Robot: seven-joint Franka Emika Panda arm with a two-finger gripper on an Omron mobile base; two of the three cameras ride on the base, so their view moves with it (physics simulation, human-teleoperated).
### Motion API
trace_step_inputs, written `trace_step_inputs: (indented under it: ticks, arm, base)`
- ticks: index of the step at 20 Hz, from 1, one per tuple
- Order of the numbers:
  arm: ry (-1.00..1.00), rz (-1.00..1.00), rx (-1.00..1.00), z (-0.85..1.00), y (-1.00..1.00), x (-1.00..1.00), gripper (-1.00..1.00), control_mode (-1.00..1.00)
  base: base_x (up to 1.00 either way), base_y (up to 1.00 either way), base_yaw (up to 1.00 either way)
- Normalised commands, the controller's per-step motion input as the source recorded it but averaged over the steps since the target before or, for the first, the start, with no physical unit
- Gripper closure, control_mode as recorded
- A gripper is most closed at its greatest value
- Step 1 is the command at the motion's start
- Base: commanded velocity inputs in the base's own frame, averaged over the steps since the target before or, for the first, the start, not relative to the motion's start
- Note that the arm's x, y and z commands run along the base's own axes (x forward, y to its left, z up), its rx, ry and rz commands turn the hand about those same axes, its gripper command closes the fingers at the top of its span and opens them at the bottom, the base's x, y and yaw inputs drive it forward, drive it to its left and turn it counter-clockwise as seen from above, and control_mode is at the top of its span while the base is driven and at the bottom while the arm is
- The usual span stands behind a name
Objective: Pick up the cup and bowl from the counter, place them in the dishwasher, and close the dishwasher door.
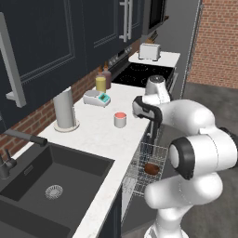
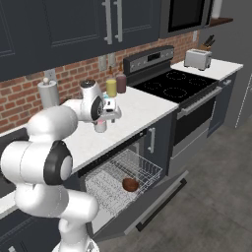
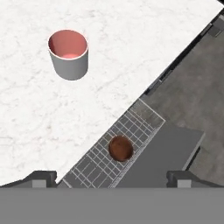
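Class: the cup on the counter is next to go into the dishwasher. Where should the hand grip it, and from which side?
Probably from above, fingers across the cup's round wall just below the rim. It stands upright, mouth open, alone on the counter, so either side is free.

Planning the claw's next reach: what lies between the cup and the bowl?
Bare white counter up to its edge, then wire rack; nothing else between cup and bowl, seen in the hand view.
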Motion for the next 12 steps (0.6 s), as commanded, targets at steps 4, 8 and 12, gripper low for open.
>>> trace_step_inputs:
  ticks: [4, 8, 12]
  arm:
    - [0.04, -0.12, 0.11, 0.00, 0.07, 0.25, -1.00, -1.00]
    - [0.01, -0.06, 0.05, -0.08, 0.08, 0.25, -1.00, -1.00]
    - [0.00, -0.02, 0.01, -0.22, 0.10, 0.34, -1.00, -1.00]
  base:
    - [0.00, 0.00, 0.00]
    - [0.00, 0.00, 0.00]
    - [0.00, 0.00, 0.00]
